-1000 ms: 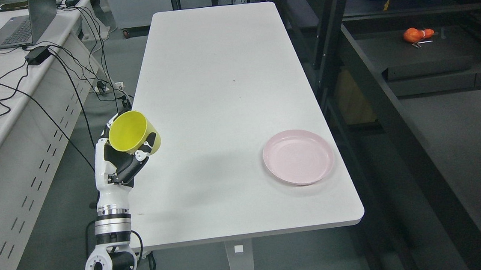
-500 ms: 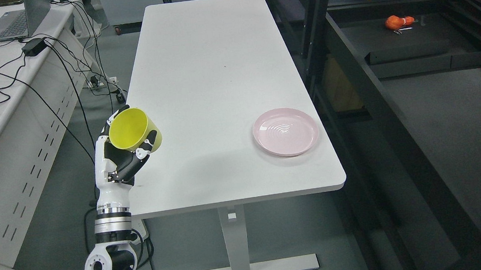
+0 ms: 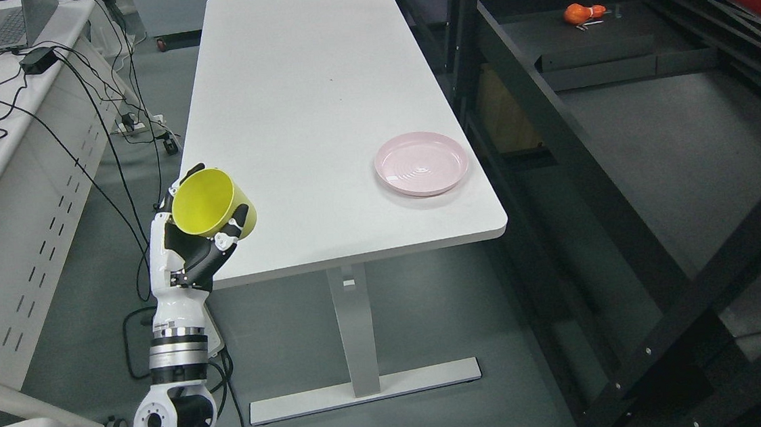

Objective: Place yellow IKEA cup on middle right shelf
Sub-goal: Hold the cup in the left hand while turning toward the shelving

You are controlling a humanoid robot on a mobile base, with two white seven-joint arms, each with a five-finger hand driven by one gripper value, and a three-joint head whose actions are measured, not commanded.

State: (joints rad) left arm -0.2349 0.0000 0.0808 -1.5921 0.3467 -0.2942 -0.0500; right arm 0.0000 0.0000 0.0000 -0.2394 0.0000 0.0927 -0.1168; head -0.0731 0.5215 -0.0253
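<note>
You only get part of the glossy yellow plastic cup (image 3: 211, 204): its lower wall and base sit behind the curled fingers (image 3: 227, 234) of the white-and-black robotic left hand (image 3: 188, 252), so how the palm meets it is anyone's guess. That arm runs off the bottom edge. The open grey laptop (image 3: 2, 24) on the side desk is chopped by the top edge. The small orange object (image 3: 583, 13) on the black metal shelving rack (image 3: 621, 72) is too tiny to identify. The rack itself runs out at the right and the bottom, so you can't count its levels.
</note>
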